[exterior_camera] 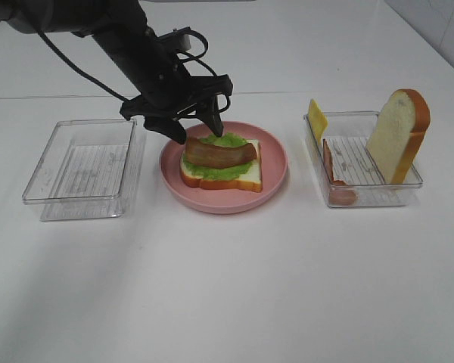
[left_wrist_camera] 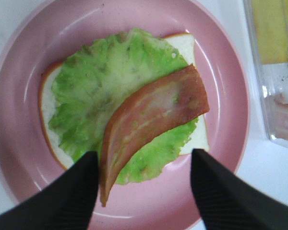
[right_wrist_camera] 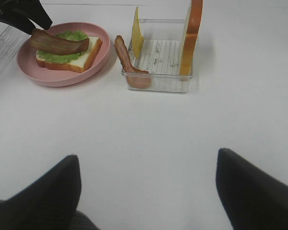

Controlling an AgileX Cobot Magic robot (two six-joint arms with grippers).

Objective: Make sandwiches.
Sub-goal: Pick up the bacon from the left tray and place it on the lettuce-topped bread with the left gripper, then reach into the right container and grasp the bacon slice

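Left wrist view showed your left hand (left_wrist_camera: 145,154) wide, empty; bacon strip (left_wrist_camera: 153,115) lay on lettuce (left_wrist_camera: 96,86) and bread (left_wrist_camera: 185,45) on the pink plate (left_wrist_camera: 221,72). Cheese slice (exterior_camera: 317,117) and top slice (exterior_camera: 397,136) were left to add from the right tray (exterior_camera: 371,195).

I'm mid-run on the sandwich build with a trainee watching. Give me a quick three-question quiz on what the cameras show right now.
1. Multiple choice: what lies on top of the lettuce on the pink plate? A) cheese slice B) bacon strip C) second bread slice
2. True or false: the left gripper is shut on the bacon strip.
3. Fill in: in the right-hand tray, the spare bread slice stands ____ (upright or flat).
Key: 1 B; 2 false, its jaws are open; 3 upright.
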